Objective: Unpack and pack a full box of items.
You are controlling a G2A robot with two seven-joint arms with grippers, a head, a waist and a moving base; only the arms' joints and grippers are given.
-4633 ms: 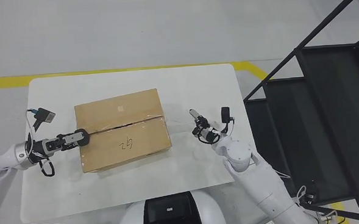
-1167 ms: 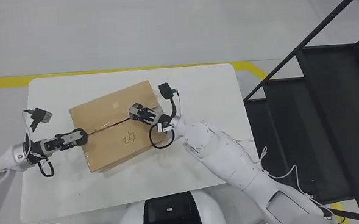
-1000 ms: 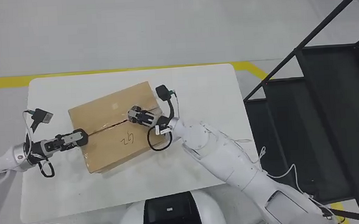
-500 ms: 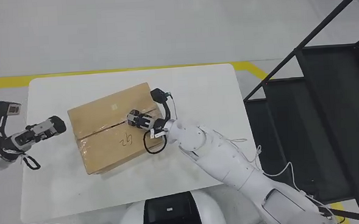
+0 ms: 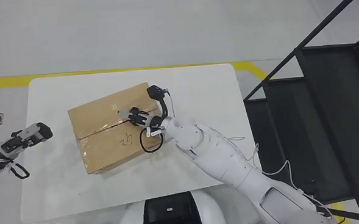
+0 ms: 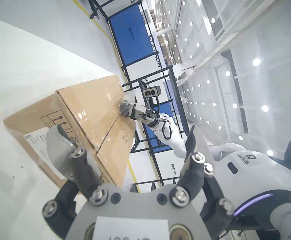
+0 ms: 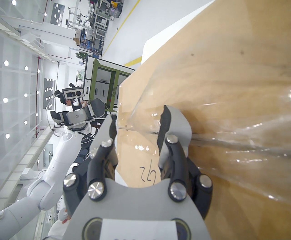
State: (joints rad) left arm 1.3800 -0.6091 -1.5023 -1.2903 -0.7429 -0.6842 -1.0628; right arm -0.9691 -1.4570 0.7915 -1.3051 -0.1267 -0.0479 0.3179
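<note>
My left jaws have backed off the box (image 5: 107,125) sitting mid-desk (image 5: 197,93), wide open and empty; right jaws now sit part-open on its taped seam, next to a scribbled number I can't read

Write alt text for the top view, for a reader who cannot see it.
A closed cardboard box lies on a white table, and the right gripper is on its top by the taped middle seam. The left gripper hangs at the table's left edge, apart from the box.
</note>
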